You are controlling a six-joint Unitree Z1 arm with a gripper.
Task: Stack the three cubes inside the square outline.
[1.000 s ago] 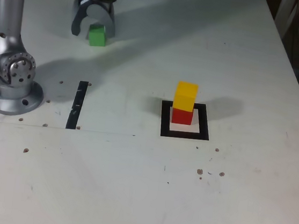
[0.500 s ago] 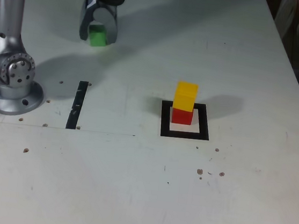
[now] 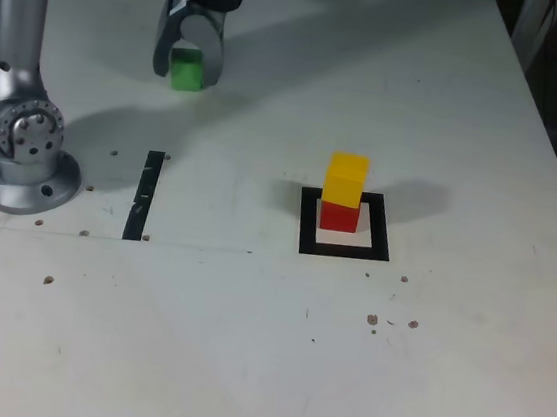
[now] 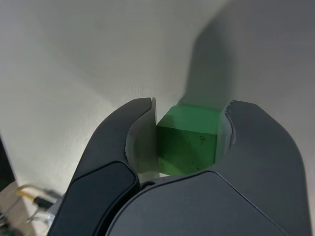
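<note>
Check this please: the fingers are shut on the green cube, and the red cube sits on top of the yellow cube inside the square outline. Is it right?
One error: the exterior view shows the yellow cube on top of the red cube inside the square outline. The fingers are indeed shut on the green cube.

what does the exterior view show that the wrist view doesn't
Only the exterior view shows the yellow cube stacked on the red cube inside the square outline, plus the black tape strip and the arm's base. Only the wrist view shows the pads pressed against the green cube's sides. Both show the claw shut on the green cube on the white table.
</note>
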